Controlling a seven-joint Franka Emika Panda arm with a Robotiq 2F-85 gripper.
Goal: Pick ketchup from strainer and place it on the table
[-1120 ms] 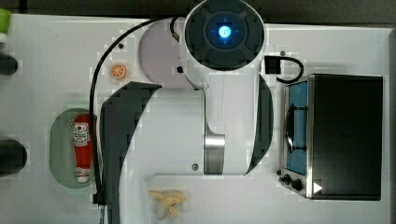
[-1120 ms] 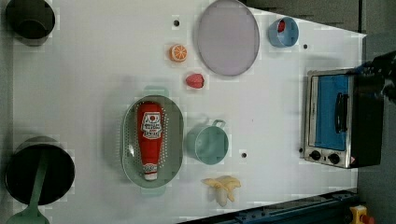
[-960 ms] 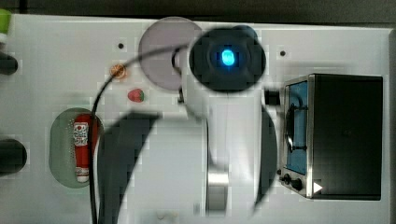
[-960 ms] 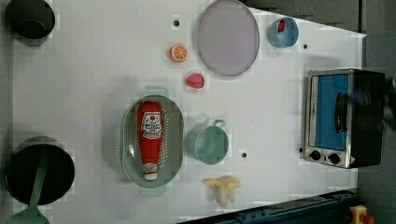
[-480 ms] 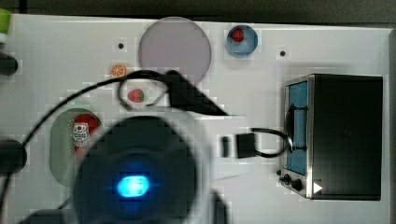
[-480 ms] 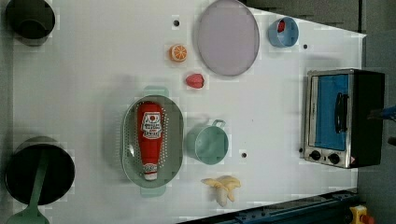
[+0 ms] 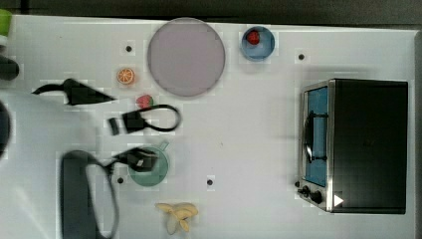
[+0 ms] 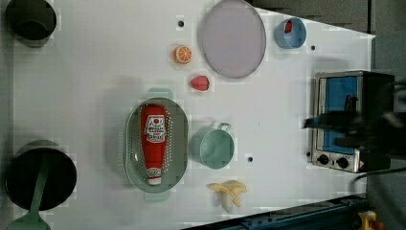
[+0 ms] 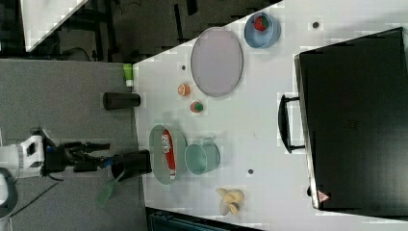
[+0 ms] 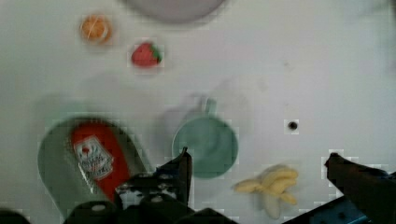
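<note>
The ketchup (image 8: 153,138), a red bottle with a white cap, lies lengthwise in the mint-green strainer (image 8: 132,143) on the white table (image 8: 95,72). In the wrist view the ketchup (image 10: 95,158) and strainer (image 10: 56,163) sit off to one side of my gripper (image 10: 261,170). The gripper hangs high above the table and is open, its dark fingertips (image 10: 183,165) wide apart with nothing between them. My white arm (image 7: 45,149) hides the strainer in the top view. In the right view the ketchup (image 9: 167,149) lies in the strainer (image 9: 156,149).
A green cup with a handle (image 8: 213,147) stands beside the strainer, with a banana (image 8: 227,190) near it. A strawberry (image 8: 200,82), an orange slice (image 8: 182,54), a grey plate (image 8: 233,38) and a blue bowl (image 8: 289,32) lie beyond. A toaster oven (image 7: 358,144) stands at the top view's right.
My arm has swung across the top view from over the table's middle to the top view's left, uncovering the cup. Ketchup and strainer have not moved.
</note>
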